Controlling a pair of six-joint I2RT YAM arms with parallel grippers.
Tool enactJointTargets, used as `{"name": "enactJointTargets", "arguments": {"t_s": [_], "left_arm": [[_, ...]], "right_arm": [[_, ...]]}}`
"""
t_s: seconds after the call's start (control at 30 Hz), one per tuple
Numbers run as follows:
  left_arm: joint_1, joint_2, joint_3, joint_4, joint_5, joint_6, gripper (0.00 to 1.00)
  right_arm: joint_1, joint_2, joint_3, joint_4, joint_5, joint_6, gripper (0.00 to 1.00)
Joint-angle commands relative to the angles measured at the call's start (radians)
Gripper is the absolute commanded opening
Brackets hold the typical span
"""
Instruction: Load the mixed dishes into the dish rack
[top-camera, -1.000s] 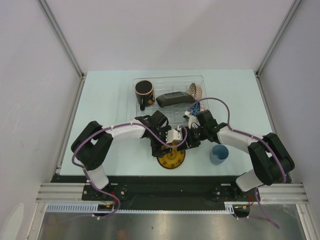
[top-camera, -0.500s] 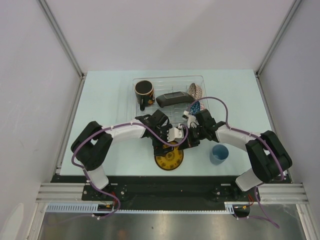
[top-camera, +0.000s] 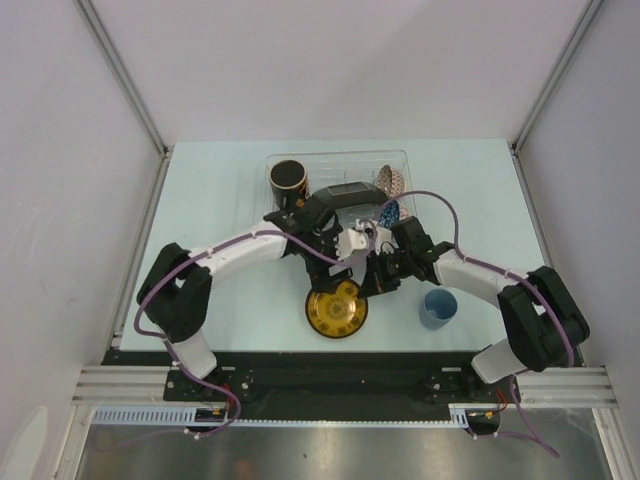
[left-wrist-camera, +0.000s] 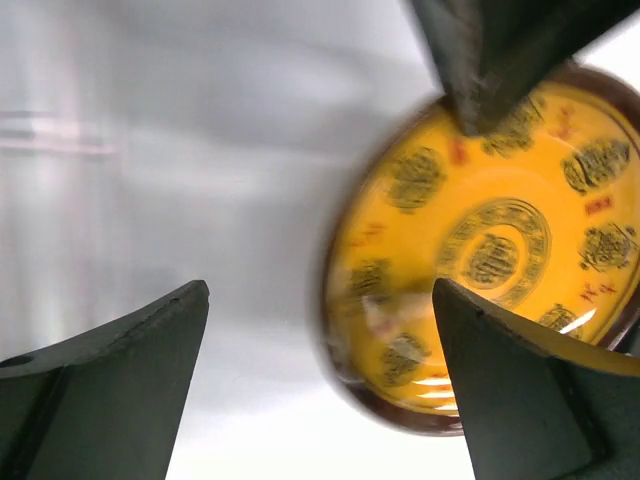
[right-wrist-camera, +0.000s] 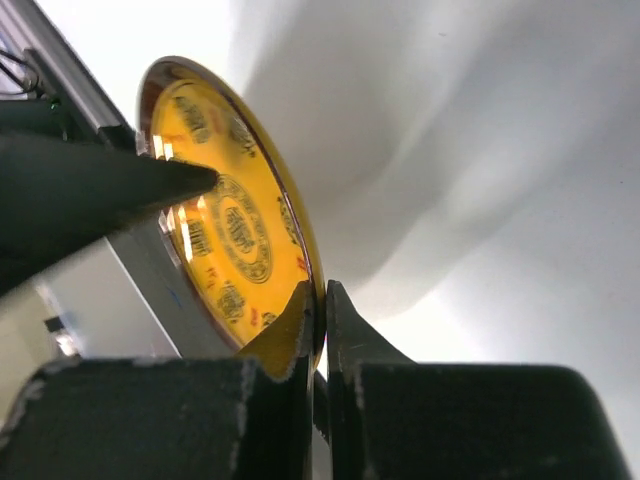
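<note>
Drawn back from yellow-brown saucer (top-camera: 336, 310) since a second ago: left gripper (left-wrist-camera: 320, 290), jaws spread wide, nothing between. Clenched on saucer rim: right gripper (right-wrist-camera: 320, 300). Mid-pickup, seemingly; next, carry to dish rack (top-camera: 400, 156), slot on edge.

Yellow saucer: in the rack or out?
Out. The yellow saucer is nearer than the dish rack, rim pinched by the right end effector.

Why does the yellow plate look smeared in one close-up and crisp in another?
Left wrist view: the saucer is smeared, with glare near its lower rim. Right wrist view: sharper, rim pinched in the right gripper. Top view: evenly lit.
</note>
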Motion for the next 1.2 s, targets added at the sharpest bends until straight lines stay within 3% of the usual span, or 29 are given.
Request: {"name": "enactJointTargets", "arguments": {"t_s": [0.0,0.37,0.53,0.73,1.17], "left_arm": [[0.089,-0.13,0.186,-0.095,0.014,-0.078,1.0],[0.128,-0.178,0.32,-0.265,0.109,-0.12,1.0],[0.132,-0.15,0.464,-0.382,0.229,-0.132,1.0],[0.134,-0.113,0.568,-0.446,0.261,-0.101,1.0],[0.132,0.067,0.821,-0.586,0.442,-0.109,1.0]], "right_arm": [[0.015,-0.107,0.052,-0.04,0.025,-0.067,0.0],[0.075,-0.226,0.053,-0.064,0.213,-0.133,0.0],[0.115,-0.4,0.052,-0.017,0.33,-0.164,0.0],[0.118,-0.55,0.105,0.003,0.442,-0.188,0.0],[0.156,-0.578,0.191,0.043,0.557,-0.268,0.0]]}}
